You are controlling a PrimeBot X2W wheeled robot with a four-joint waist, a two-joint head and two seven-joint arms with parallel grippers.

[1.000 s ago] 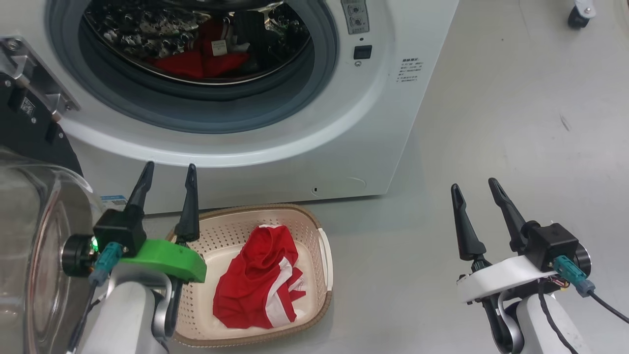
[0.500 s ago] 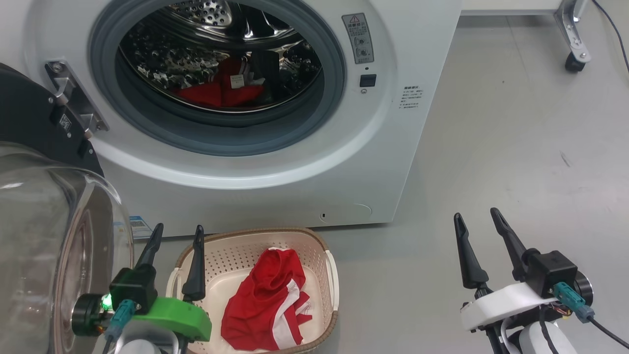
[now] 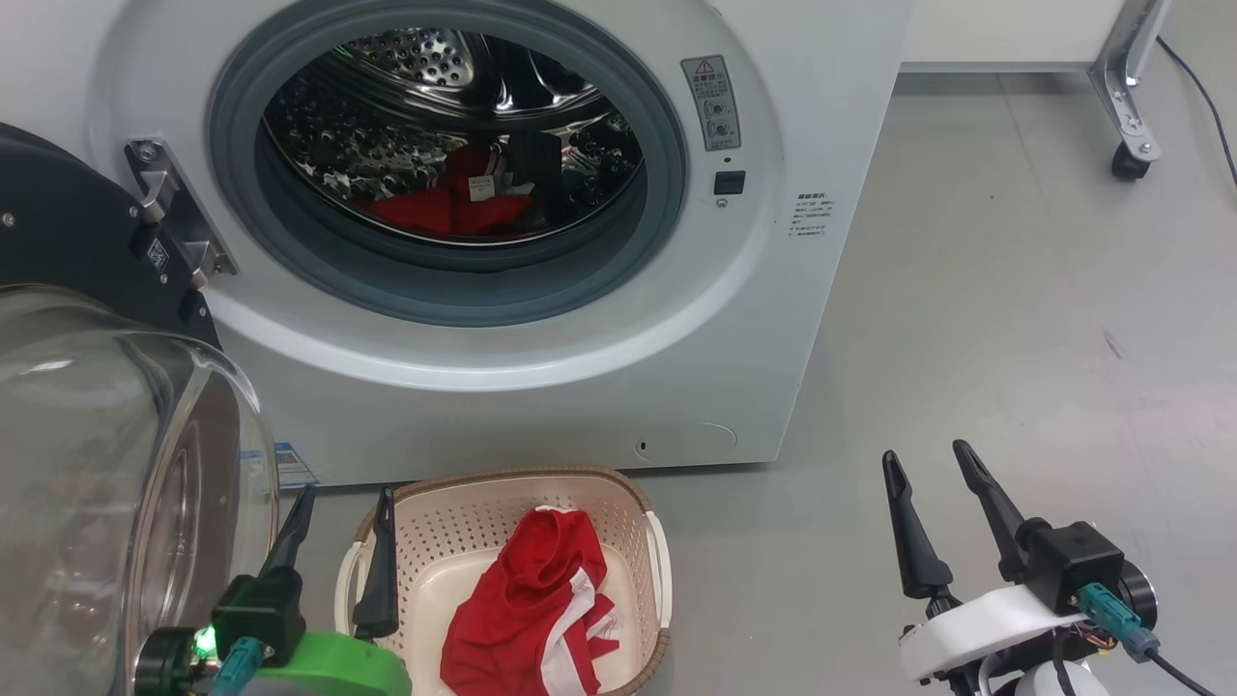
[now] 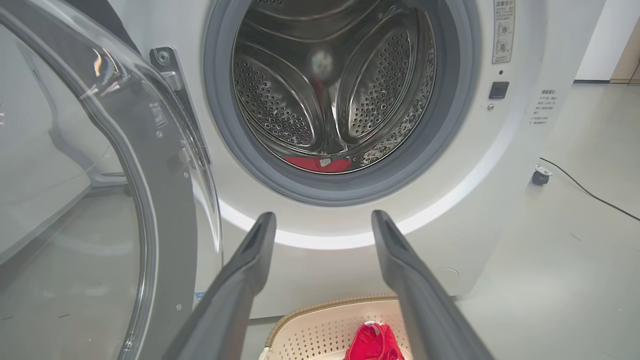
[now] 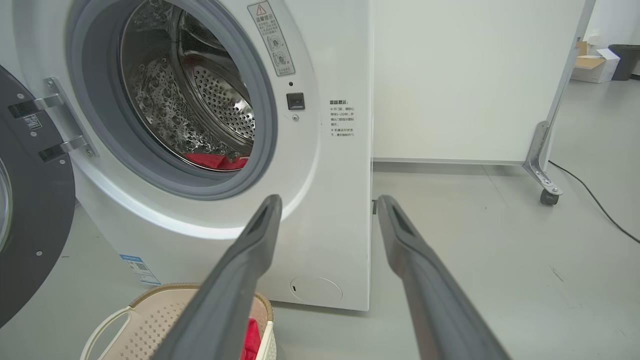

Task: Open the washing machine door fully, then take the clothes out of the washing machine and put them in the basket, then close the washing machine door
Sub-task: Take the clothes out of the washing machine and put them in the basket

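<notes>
The door [image 3: 106, 454] stands swung wide on its hinge at the washer's left edge, glass bowl bulging out toward the robot; just right of the glass the left gripper [image 3: 346, 495] hovers low by the basket's left rim, its two fingers spread apart and pinching nothing. The basket [image 3: 503, 478] sits on the floor [image 3: 966, 338] close before the washer's [image 3: 580, 387] bottom edge, below the opening; the clothes [image 3: 527, 599] — red with a white stripe — lie crumpled in it, toward its right side. Up in the drum [image 3: 425, 116] a second red piece [image 3: 445, 208] with a small white tag rests at the bottom, near the front lip of the grey gasket [image 3: 464, 295]. Further right, over bare floor and well apart from the basket, the right gripper [image 3: 923, 454] hangs with fingers parted, empty; at the far right a castor [image 3: 1126, 161] stands on the floor.
</notes>
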